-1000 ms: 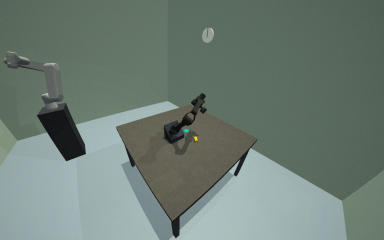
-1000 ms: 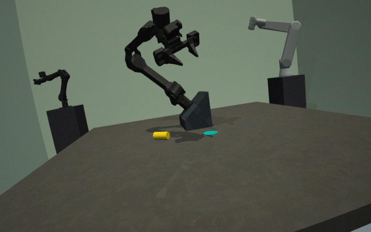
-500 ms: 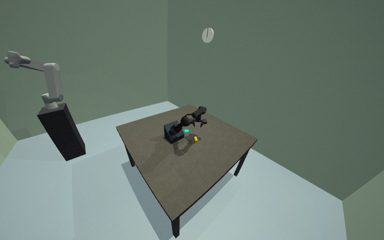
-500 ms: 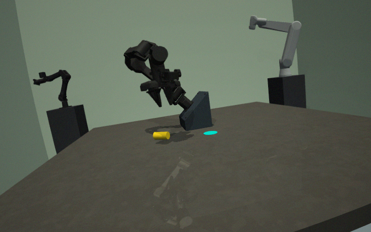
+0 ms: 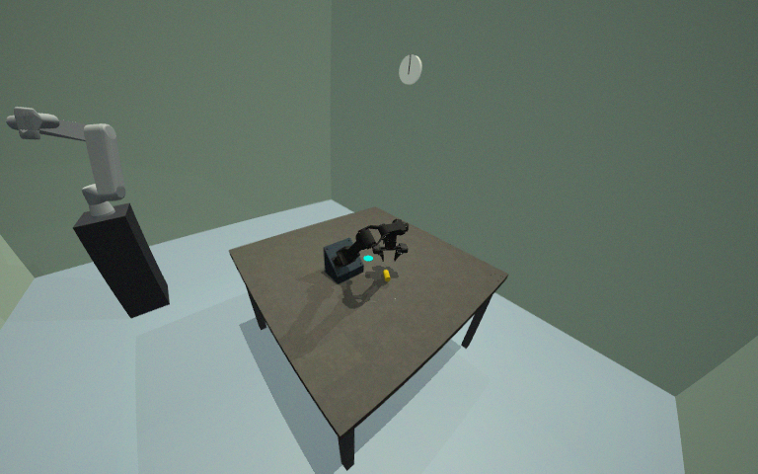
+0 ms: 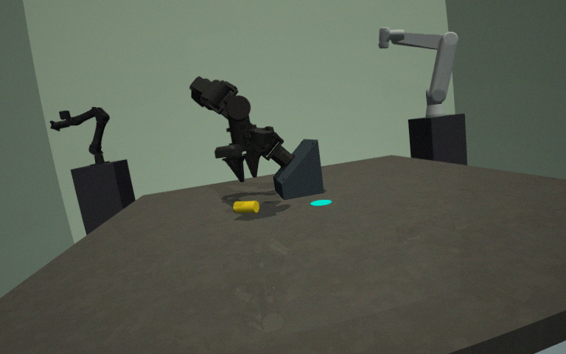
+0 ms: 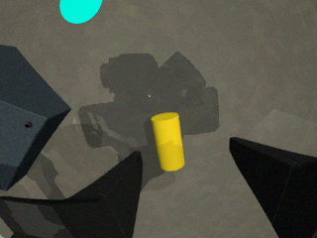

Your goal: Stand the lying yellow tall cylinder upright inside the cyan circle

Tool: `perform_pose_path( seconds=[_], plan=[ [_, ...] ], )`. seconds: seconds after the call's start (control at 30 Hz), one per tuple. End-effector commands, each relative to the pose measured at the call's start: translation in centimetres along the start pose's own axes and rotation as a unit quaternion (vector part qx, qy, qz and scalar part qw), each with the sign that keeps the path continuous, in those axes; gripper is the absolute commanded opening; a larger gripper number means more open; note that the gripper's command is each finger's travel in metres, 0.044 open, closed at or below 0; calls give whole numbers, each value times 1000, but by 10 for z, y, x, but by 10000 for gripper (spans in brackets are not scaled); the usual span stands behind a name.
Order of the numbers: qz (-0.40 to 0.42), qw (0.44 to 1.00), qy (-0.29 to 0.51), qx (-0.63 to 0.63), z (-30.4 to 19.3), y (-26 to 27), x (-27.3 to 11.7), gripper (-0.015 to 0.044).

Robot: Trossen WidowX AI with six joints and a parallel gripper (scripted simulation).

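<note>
The yellow cylinder (image 5: 386,274) (image 6: 245,206) (image 7: 167,142) lies on its side on the dark table (image 5: 391,335) (image 6: 375,258). The cyan circle (image 5: 367,258) (image 6: 320,203) (image 7: 79,10) is a flat disc on the table beside the arm's base, apart from the cylinder. My gripper (image 5: 389,255) (image 6: 246,172) (image 7: 185,151) is open and empty. It points down and hangs a short way above the cylinder. In the wrist view the cylinder shows between and beyond the two dark fingertips.
The arm's dark blue wedge base (image 5: 340,263) (image 6: 300,172) (image 7: 25,114) stands right next to the cyan circle. A grey arm on a black pedestal (image 5: 119,257) (image 6: 438,137) and a black arm on a pedestal (image 6: 102,192) stand off the table.
</note>
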State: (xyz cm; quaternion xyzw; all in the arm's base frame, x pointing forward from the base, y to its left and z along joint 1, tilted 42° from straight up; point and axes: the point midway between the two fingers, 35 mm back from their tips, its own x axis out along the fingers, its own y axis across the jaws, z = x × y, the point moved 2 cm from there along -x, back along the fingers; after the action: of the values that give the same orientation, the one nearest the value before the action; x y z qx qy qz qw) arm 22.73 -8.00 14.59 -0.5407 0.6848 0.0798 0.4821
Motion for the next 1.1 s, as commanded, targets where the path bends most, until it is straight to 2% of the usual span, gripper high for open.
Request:
perform_pose_path(
  seconds=[0.0, 0.1, 0.27, 0.53, 1.07],
  plan=[
    [11, 1000, 8, -8, -3, 6, 48, 309],
    [8, 1000, 13, -9, -9, 10, 78, 309],
    [8, 1000, 14, -9, -9, 10, 80, 309],
    [8, 1000, 14, -9, -9, 10, 80, 105],
    [-8, 1000, -3, 7, 1, 5, 60, 105]
  ],
)
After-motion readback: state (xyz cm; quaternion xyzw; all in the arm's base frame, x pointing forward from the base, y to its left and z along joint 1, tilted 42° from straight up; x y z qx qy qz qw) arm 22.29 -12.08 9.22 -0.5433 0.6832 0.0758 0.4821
